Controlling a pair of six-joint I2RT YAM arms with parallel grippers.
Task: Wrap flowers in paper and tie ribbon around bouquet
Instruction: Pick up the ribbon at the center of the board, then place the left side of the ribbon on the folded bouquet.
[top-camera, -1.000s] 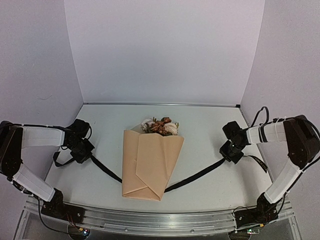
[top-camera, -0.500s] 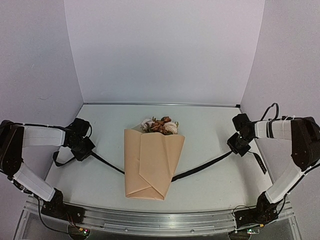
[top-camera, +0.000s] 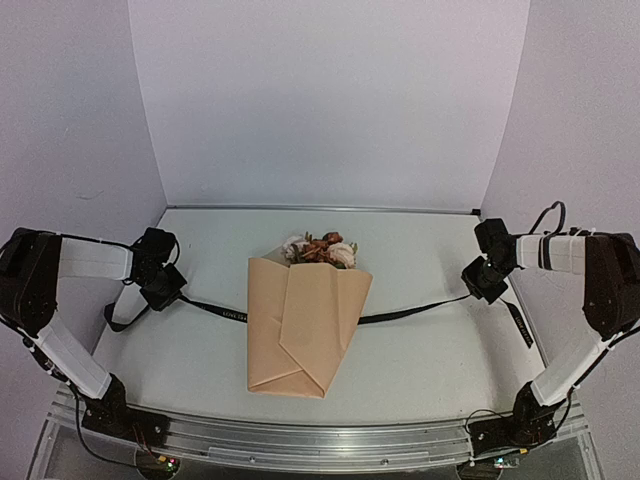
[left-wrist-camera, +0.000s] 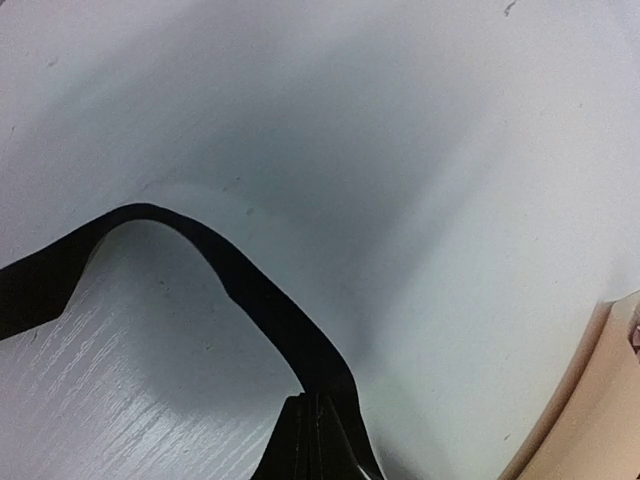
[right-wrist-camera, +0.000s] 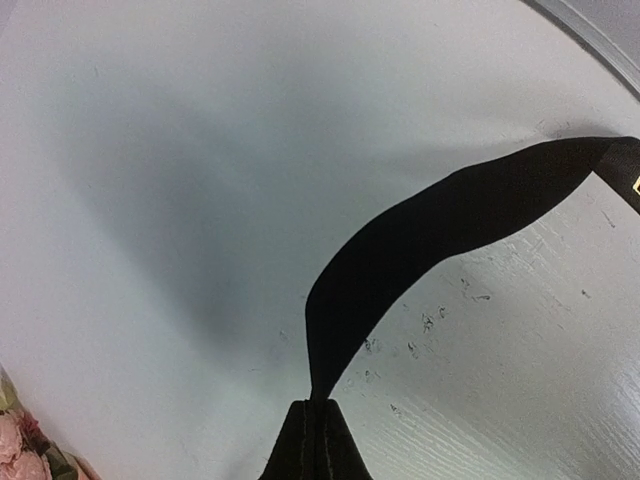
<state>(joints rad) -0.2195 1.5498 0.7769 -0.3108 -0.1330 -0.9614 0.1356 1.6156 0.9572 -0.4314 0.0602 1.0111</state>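
Ribbon (top-camera: 410, 313) step in hand: wrapping looked done, tying not yet begun. Bouquet (top-camera: 305, 335) lay mid-tabletop (top-camera: 430, 250), with the paper (top-camera: 320, 295) folded into a cone and the flowers (top-camera: 320, 250) showing at its far, wider end. The ribbon ran nearly straight across and vanished at both paper edges, apparently beneath the bundle. Left end effector (top-camera: 170, 293) was closed on one stretch and right end effector (top-camera: 476, 290) was closed on the other; loose tails lay beyond each. Next move, as judged: lift both ends over the cone and cross them without dragging the bundle. Pale lettering on the ribbon was too small to read.
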